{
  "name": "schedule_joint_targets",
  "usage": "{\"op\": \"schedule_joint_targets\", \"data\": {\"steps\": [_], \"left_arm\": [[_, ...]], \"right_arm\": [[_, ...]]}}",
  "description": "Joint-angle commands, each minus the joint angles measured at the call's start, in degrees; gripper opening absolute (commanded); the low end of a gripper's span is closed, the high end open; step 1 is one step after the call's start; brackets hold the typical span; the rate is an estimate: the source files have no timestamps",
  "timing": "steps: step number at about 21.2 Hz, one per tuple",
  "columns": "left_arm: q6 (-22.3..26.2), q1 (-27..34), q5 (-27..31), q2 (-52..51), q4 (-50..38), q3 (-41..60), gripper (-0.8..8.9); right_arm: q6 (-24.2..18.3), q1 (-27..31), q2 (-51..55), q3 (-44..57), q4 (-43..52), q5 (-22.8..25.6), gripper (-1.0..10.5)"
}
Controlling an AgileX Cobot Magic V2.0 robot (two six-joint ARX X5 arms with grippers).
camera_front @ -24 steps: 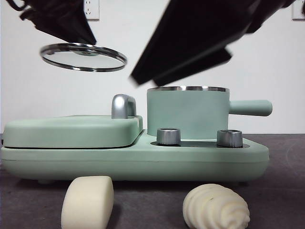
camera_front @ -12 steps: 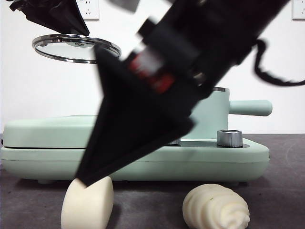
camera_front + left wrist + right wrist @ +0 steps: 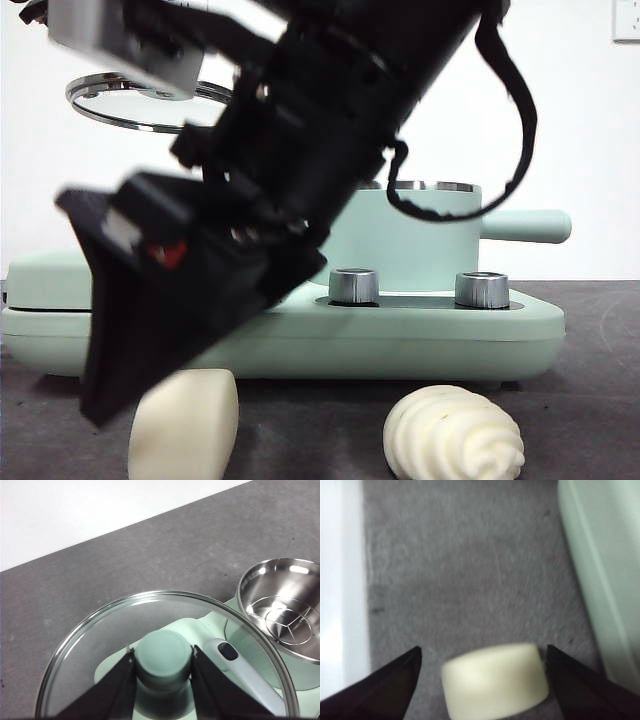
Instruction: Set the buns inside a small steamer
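Note:
The smooth block bun [image 3: 190,425] lies on the dark table in front of the appliance, and the spiral bun [image 3: 455,437] lies to its right. My right gripper [image 3: 115,385] has come down at the smooth bun's left side. It is open, with one jaw on each side of that bun [image 3: 495,680]. The small steamer [image 3: 430,235] stands uncovered, showing a steel rack inside [image 3: 285,617]. My left gripper [image 3: 163,654] is shut on the green knob [image 3: 164,660] of the glass lid [image 3: 105,108] and holds it up to the left of the pot.
The steamer sits on a mint-green appliance base [image 3: 420,335] with two steel dials [image 3: 353,285] [image 3: 481,290]. A flat griddle lid [image 3: 40,280] covers its left half. The right arm crosses the middle of the front view. A white wall stands behind.
The right arm has swung down from the upper right to the smooth bun at the lower left. The held lid has risen slightly.

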State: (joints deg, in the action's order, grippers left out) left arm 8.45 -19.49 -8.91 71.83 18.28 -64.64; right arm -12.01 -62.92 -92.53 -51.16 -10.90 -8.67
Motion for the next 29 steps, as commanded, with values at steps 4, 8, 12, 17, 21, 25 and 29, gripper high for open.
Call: {"op": "schedule_joint_targets", "data": {"steps": [4,8,12,17,21,25,29], "left_arm": [[1.4,0.4,-0.1,0.0,-1.4,-1.0,0.14],[1.4,0.4,-0.1,0.0,-1.4,-1.0,0.14],[1.4,0.5,-0.1,0.0,-1.4,-1.0,0.15],[1.4,0.5,-0.1,0.0,-1.4,-1.0,0.14],[1.4,0.5,-0.1,0.0,-1.8,-1.0,0.14],[2.0,0.5,-0.1,0.0,-3.3,-1.0,0.14],[2.0,0.5,-0.1,0.0,-3.3,-1.0,0.14]], "right_arm": [[-0.3,-0.6,-1.5,-0.9,-2.9,1.6,3.9],[-0.5,-0.7,-1.5,-0.9,-3.8,2.8,3.1],[-0.3,-0.7,-1.5,-0.9,-5.4,5.2,2.8],[6.0,-0.2,1.0,-2.8,-12.5,5.2,2.2],[13.5,0.7,9.2,-11.6,-29.9,6.1,2.2],[19.1,5.1,13.9,-25.1,-48.2,8.8,2.2],[17.9,12.7,13.1,-34.9,-57.2,8.5,2.2]]}}
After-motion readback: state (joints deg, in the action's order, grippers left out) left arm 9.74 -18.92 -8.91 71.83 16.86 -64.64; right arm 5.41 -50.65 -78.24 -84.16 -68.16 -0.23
